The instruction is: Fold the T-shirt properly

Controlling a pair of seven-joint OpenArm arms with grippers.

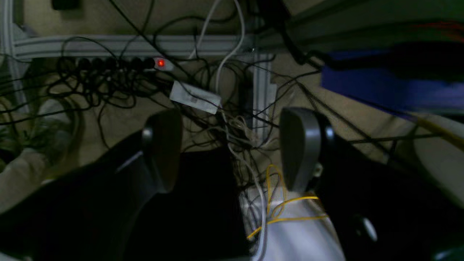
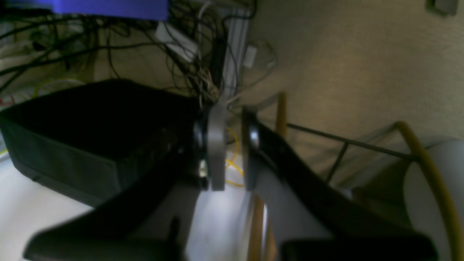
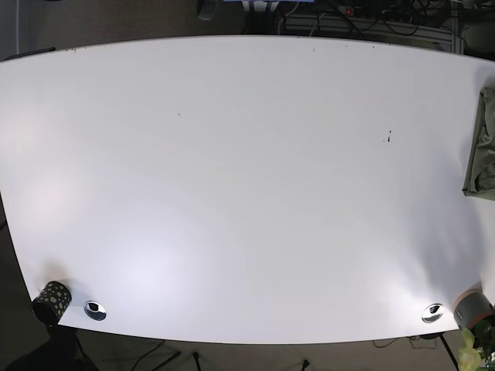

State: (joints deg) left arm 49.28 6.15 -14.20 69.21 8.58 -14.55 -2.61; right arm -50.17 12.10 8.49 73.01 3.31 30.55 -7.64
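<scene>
The T-shirt [image 3: 484, 147] is olive green and lies bunched or folded at the far right edge of the white table [image 3: 247, 193] in the base view; part of it runs out of frame. Neither arm shows in the base view. In the left wrist view my left gripper [image 1: 232, 152] is open and empty, aimed at floor cables beyond the table. In the right wrist view my right gripper [image 2: 233, 148] has its jaws almost together, with only a thin gap and nothing between them. The shirt shows in neither wrist view.
A power strip with a red light [image 1: 160, 63] and tangled cables lie on the floor. A black box [image 2: 90, 137] and a yellow-framed chair [image 2: 424, 163] stand near the right gripper. Small round fittings [image 3: 95, 310] [image 3: 432, 312] sit at the table's front corners.
</scene>
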